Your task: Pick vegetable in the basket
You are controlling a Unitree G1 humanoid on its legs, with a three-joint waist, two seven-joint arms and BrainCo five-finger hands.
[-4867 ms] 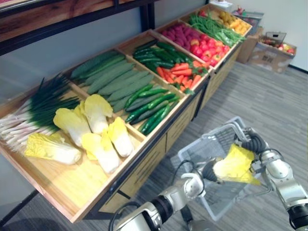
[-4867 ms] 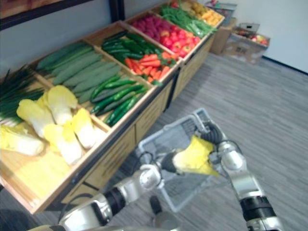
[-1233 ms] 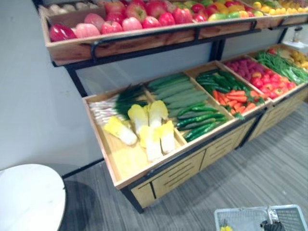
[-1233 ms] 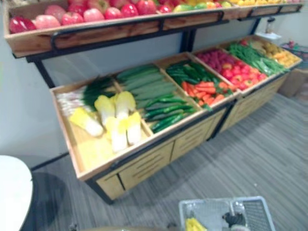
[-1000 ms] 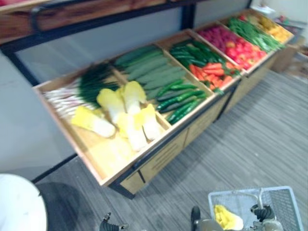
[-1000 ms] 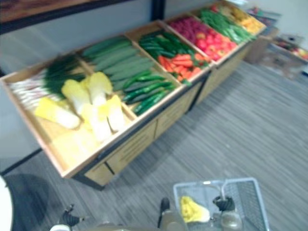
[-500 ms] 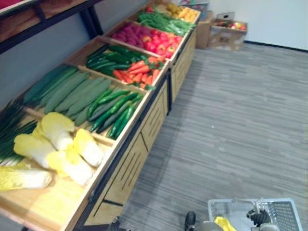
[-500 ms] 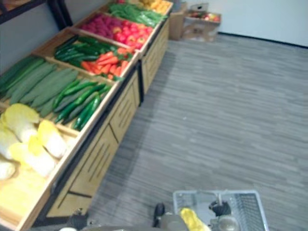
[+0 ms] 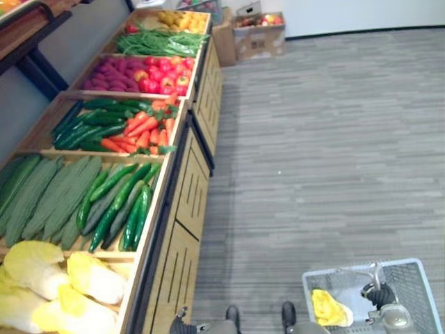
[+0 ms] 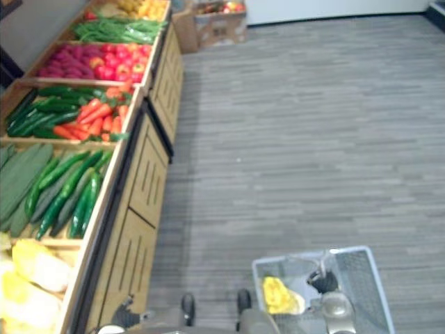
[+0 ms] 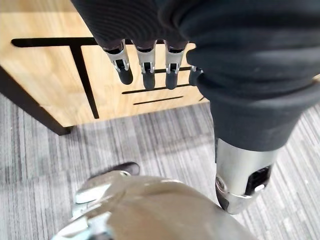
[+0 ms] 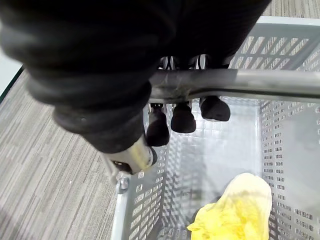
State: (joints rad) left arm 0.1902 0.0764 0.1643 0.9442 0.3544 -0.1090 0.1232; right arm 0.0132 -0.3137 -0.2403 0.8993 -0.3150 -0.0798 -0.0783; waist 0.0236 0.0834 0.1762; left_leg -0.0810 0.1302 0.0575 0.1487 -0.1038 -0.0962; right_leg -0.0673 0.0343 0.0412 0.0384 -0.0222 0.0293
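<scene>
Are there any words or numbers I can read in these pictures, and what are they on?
No text here can be read.
On the light wooden vegetable stand: black lines on the front panels, no letters.
On the grey plastic mesh basket: none.
On the brown cardboard box by the far wall: any print is too small to read.

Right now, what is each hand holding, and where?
Right hand: fingers curled round the basket's metal handle. Left hand: open, holding nothing. The cabbage lies loose in the basket.
</scene>
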